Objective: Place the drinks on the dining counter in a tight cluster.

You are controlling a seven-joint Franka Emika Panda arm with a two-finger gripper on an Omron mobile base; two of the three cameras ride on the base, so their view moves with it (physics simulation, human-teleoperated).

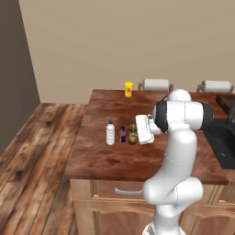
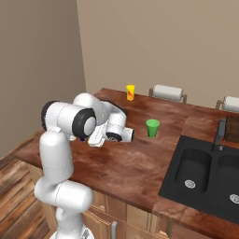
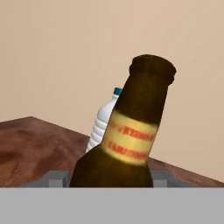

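Fingers of the gripper stood on both sides of the brown bottle and seemed to close on its body, though I could not tell if they truly pressed it. In the hand view this bottle leaned a little, and the water bottle rose just behind it. From the left base view, the three drinks made a short row on the dining counter: the brown bottle at the gripper, the purple bottle just beside it, then the water bottle near. I judged the cluster nearly done; what remained was to let go of the brown bottle and pull back without knocking it. Farther away stood a green cup, and a yellow cup at the far edge.
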